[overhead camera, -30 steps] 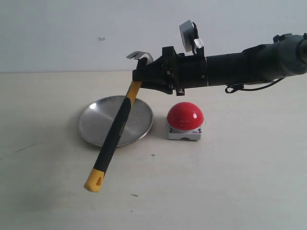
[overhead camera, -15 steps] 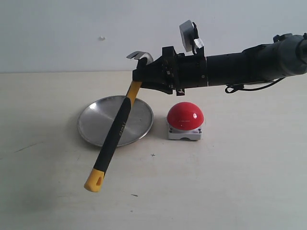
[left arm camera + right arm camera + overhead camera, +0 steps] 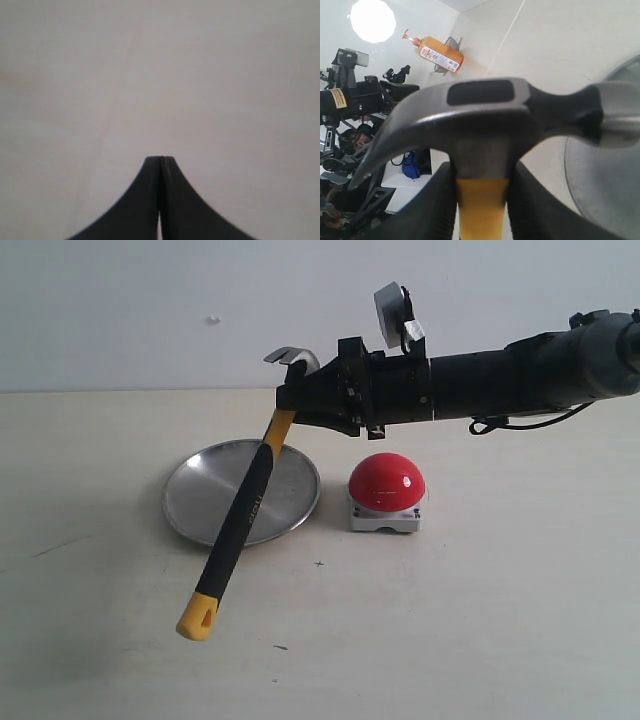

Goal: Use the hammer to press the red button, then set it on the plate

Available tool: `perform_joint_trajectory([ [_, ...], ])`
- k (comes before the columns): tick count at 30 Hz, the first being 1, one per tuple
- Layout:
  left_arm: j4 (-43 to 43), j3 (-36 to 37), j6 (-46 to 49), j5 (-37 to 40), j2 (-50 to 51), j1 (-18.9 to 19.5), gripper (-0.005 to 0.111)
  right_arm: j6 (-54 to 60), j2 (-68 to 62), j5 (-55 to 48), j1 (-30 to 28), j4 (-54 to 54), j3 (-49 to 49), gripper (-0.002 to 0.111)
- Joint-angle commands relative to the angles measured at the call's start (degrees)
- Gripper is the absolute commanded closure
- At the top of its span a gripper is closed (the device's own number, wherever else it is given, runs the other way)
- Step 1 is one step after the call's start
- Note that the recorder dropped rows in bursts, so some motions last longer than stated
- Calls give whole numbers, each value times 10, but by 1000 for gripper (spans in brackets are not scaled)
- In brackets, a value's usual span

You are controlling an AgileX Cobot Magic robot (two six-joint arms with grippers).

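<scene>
My right gripper (image 3: 292,400) reaches in from the right and is shut on the hammer (image 3: 245,510) just under its dark head. The hammer hangs tilted above the table, its yellow looped end low at the front left and its shaft crossing over the plate (image 3: 200,500). In the right wrist view the hammer (image 3: 482,115) fills the frame, its yellow neck clamped in my right gripper (image 3: 481,195), with the plate (image 3: 607,185) beyond. The red button (image 3: 386,483) sits on its grey base right of the plate, below the arm. My left gripper (image 3: 160,160) is shut over bare table.
A pale wall rises behind the table in the exterior view. In the right wrist view an orange bottle (image 3: 439,56) stands in the background, and dark camera gear (image 3: 355,95) stands off to one side.
</scene>
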State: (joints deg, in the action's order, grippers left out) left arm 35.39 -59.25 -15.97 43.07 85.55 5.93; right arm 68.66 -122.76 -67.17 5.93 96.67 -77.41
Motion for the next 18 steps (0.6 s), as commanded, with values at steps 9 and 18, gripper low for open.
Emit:
perform_joint_trajectory([
  [9,-647,-11,470,-4,30,-158,98,4,14,-28,0,33,-1,108],
  [18,-677,-11,468,-14,44,-259,43,4,14,-28,0,33,-1,108],
])
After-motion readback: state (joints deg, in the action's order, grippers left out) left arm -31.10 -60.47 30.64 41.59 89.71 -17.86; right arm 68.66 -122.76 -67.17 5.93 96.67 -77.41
